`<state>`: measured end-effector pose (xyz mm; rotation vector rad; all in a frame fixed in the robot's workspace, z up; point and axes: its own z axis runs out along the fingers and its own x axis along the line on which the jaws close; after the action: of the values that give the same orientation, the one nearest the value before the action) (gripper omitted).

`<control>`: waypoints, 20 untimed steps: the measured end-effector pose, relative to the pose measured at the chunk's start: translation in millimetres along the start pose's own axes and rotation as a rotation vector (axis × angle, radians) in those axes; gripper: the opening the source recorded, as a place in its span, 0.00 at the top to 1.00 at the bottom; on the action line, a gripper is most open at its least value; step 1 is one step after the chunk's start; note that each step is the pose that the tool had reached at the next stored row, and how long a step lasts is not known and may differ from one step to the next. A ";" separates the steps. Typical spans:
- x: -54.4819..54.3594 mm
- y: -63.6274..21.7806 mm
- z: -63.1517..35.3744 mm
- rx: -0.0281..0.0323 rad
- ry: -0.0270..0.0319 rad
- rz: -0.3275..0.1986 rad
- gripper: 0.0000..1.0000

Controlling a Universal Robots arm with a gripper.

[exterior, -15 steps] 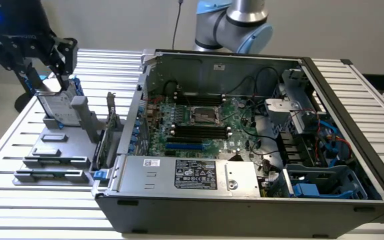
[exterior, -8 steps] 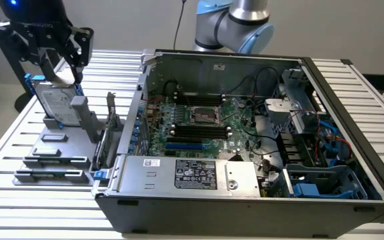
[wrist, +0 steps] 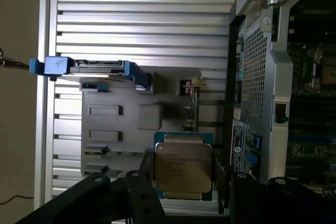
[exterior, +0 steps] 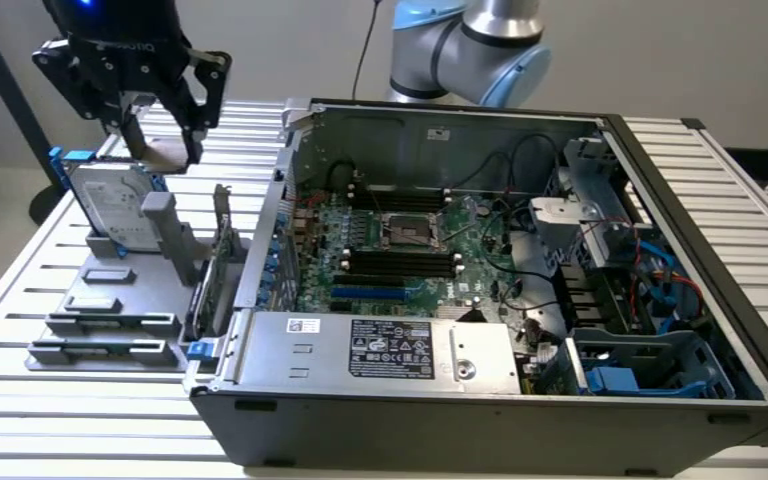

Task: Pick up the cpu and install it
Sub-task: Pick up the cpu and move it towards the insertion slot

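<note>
The cpu (wrist: 183,165), a small flat square chip with a pale metal top, sits between my gripper's dark fingers (wrist: 137,188). In the exterior view my gripper (exterior: 167,150) hangs at the far left, above the grey parts holder (exterior: 104,300), shut on the cpu (exterior: 157,152), which is lifted clear of the holder. The motherboard socket (exterior: 404,232) lies inside the open computer case (exterior: 291,160), well to the exterior view's right of the gripper. An edge of the socket (wrist: 323,72) shows in the wrist view too.
A silver hard drive with a blue bracket (exterior: 111,195) stands upright in the holder just below the gripper. An expansion card (exterior: 220,250) stands beside the case wall. The power supply (exterior: 384,345) fills the case's near side; cables and drive cages (exterior: 624,250) crowd its right.
</note>
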<state>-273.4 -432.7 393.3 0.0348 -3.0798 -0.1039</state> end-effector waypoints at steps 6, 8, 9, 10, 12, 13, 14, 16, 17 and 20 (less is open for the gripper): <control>-27.1 -0.6 -1.6 -0.0001 0.0000 0.000 0.46; -36.4 -0.7 -2.2 -0.0001 0.0000 0.000 0.46; -40.9 -0.8 -2.5 0.0000 0.0001 0.000 0.46; -45.4 -0.9 -2.7 0.0000 0.0000 0.000 0.46; -54.4 -1.1 -3.3 -0.0001 0.0000 0.000 0.46; -58.8 -1.2 -3.6 -0.0001 0.0000 0.000 0.46; -63.4 -1.3 -3.8 -0.0001 0.0000 0.000 0.46; -72.7 -1.4 -4.4 -0.0001 0.0000 0.000 0.46; -77.2 -1.4 -4.7 -0.0001 0.0000 0.000 0.46; -90.7 -0.8 -5.3 -0.0001 0.0000 0.000 0.46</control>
<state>-182.6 -431.6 393.1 0.0349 -3.0798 -0.1040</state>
